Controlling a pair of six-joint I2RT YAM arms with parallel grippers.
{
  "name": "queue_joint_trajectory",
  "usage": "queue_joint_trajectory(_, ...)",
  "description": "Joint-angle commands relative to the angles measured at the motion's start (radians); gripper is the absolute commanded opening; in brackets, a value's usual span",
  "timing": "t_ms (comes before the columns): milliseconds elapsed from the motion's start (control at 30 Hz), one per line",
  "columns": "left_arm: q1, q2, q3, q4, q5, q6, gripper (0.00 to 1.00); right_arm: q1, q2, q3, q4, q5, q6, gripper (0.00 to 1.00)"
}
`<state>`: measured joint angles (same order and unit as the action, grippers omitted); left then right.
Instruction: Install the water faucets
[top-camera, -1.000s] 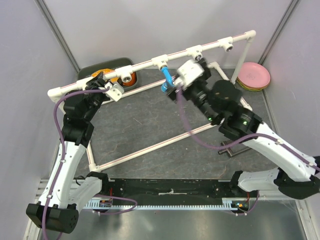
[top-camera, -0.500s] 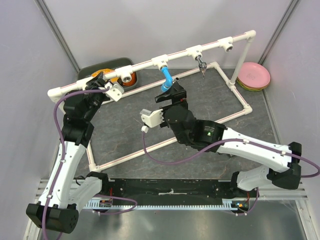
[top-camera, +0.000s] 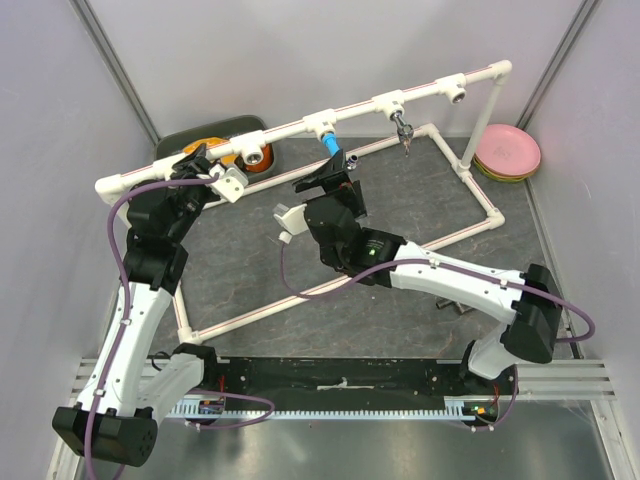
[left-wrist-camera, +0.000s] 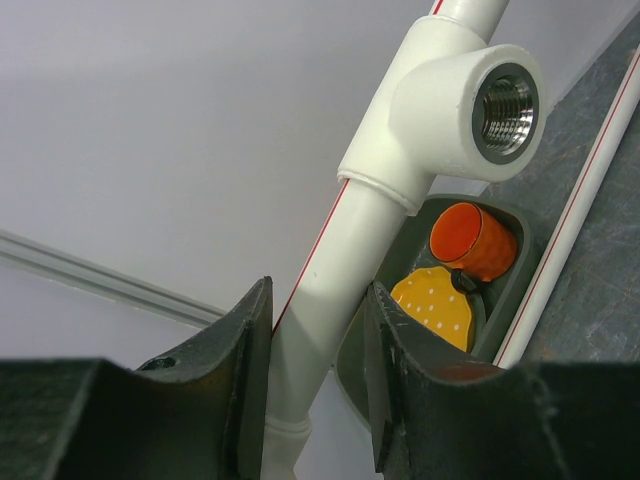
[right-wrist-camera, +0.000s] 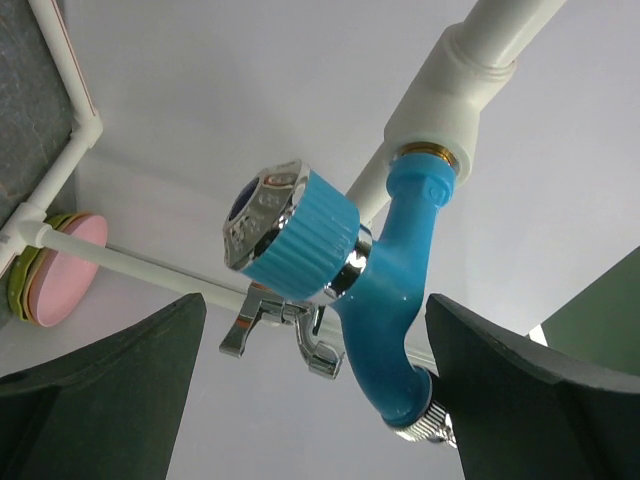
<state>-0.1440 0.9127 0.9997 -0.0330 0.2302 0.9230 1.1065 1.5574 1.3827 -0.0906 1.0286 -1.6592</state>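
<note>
So the whole setup sits in a little booth: plain pale grey wall panels (top-camera: 300, 50) on the back and both sides, joined at the corners by dark metal strips (top-camera: 112, 65). No windows anywhere that I can see. The tabletop is covered with a dark grey, stone-textured mat (top-camera: 260, 250), and the near edge has aluminium rails (top-camera: 590, 375) over a brushed metal surface (top-camera: 350, 450). There's a stack of pink plates (top-camera: 508, 150) in the far right corner and a dark green tray (top-camera: 215, 130) at the far left. The light is soft and even, with only faint shadows.

Blue faucet (right-wrist-camera: 385, 300) in white tee (right-wrist-camera: 450, 115), btwn spread gripper (right-wrist-camera: 315, 318) jaws; chrome faucet (right-wrist-camera: 275, 328) behind.
</note>
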Motion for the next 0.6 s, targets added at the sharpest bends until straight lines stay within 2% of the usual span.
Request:
queue_joint_trajectory(0,0.032,0.015,-0.021,-0.045,-0.083,-0.108,0.02,-0.028,0.041,0.033,0.13,0.008,-0.074,0.98)
queue_joint_trajectory(233,0.032,0.014,-0.021,-0.045,-0.081,-0.107,0.02,-0.069,0.09,0.033,0.245,-0.005,-0.12,0.98)
queue_joint_trajectory(367,0.032,0.014,-0.019,-0.045,-0.078,-0.108,0.02,-0.091,0.115,0.039,0.322,-0.002,-0.129,0.91)
queue_joint_trajectory(400,0.032,0.012,-0.019,-0.045,-0.08,-0.108,0.02,-0.092,0.118,0.038,0.345,-0.002,-0.137,0.87)
queue_joint_trajectory(433,0.032,0.014,-0.021,-0.045,-0.08,-0.108,0.02,-0.096,0.124,0.035,0.37,-0.005,-0.142,0.74)
queue_joint_trajectory(500,0.032,0.014,-0.019,-0.047,-0.08,-0.108,0.02,-0.096,0.128,0.032,0.44,-0.01,-0.159,0.62)
queue_joint_trajectory(533,0.034,0.014,-0.021,-0.045,-0.081,-0.108,0.02,-0.097,0.132,0.032,0.456,-0.015,-0.16,0.53)
queue_joint_trajectory(567,0.032,0.015,-0.021,-0.047,-0.08,-0.107,0.02,-0.096,0.133,0.036,0.475,-0.015,-0.159,0.49)
